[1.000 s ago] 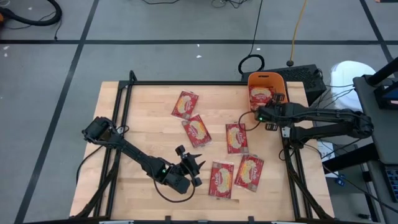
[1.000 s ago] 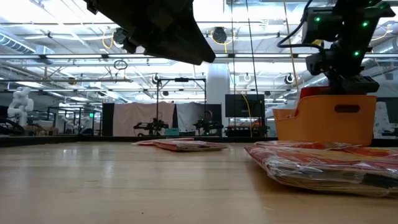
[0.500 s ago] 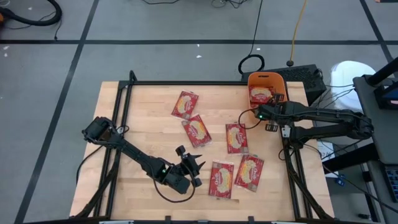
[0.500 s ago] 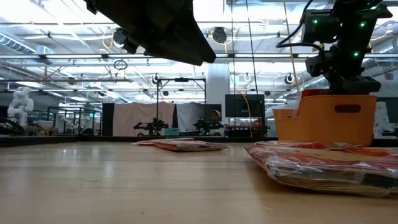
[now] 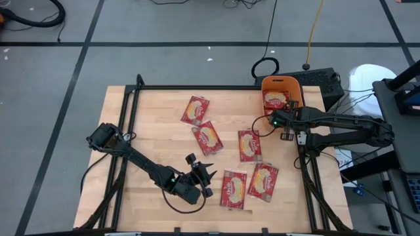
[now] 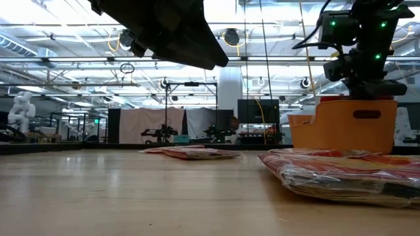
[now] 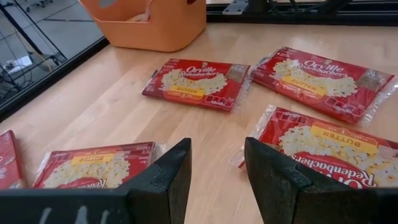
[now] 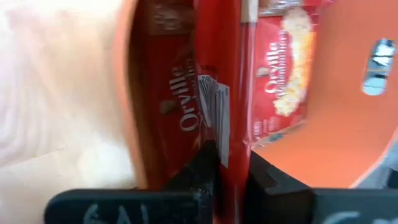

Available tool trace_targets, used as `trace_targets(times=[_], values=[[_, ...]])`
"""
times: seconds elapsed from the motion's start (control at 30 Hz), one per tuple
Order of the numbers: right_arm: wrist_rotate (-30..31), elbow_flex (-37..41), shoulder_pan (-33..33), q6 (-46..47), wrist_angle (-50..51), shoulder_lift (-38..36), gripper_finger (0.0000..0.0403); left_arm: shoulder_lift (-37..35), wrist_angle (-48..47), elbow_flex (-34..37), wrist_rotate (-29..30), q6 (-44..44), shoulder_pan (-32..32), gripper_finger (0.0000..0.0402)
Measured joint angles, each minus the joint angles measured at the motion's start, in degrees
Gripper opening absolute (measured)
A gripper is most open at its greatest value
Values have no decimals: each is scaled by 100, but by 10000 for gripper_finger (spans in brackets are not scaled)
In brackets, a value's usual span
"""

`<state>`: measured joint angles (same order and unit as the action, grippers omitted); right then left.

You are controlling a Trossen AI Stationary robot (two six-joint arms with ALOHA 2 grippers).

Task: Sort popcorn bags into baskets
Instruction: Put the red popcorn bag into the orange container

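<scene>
Your right gripper (image 8: 227, 165) has barely shifted this past second – it stays pinched on a popcorn bag (image 8: 217, 87) over the orange basket (image 5: 281, 85), so release is next – while your left gripper (image 7: 216, 177) waits, fingers apart, near five loose bags.

The whole table (image 5: 157, 131) was seen from overhead; the orange basket (image 5: 281, 85) (image 6: 344, 124) (image 7: 149, 22) was shared with the level, table-height view and the left wrist view.

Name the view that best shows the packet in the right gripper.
The right wrist view: the right gripper pinches the red popcorn bag over the orange bin. High view shows only the arm there; low view hides it; left wrist misses it.
</scene>
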<state>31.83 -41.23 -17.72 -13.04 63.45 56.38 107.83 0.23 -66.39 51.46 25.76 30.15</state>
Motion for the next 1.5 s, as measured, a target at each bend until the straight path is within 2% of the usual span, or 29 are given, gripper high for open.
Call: trace_targets(times=[0.1, 0.4, 0.57, 0.8, 1.07, 1.13, 1.27, 1.33, 1.43, 1.5], values=[[-192, 0, -44, -36, 9, 0, 43, 0, 0, 0, 0, 2, 0, 152], [-192, 0, -193, -140, 11, -2, 125, 0, 0, 0, -24, 0, 0, 152], [-185, -2, -216, -183, 8, -20, 145, 0, 0, 0, -24, 0, 0, 152], [-269, -2, -210, -2, -106, -355, 132, 0, 0, 0, -24, -49, -4, 152], [-1381, -18, -465, 296, -562, -790, 96, 0, 11, 0, -24, -65, -62, 152], [-1415, -147, -578, 575, -560, -787, 86, 0, 30, 0, -24, -67, -94, 152], [-1482, -656, -851, 1160, -604, -574, 71, 0, 183, 0, -118, -314, -183, 152], [-1711, -1019, -1069, 1548, -628, -350, 63, 0, 325, 0, -269, -509, -257, 152], [-2218, -1626, -1535, 1724, -407, 258, 50, 0, 588, 0, -520, -712, -407, 152], [-2315, -1958, -1861, 1763, -31, 808, 40, 0, 734, 0, -728, -746, -496, 152]])
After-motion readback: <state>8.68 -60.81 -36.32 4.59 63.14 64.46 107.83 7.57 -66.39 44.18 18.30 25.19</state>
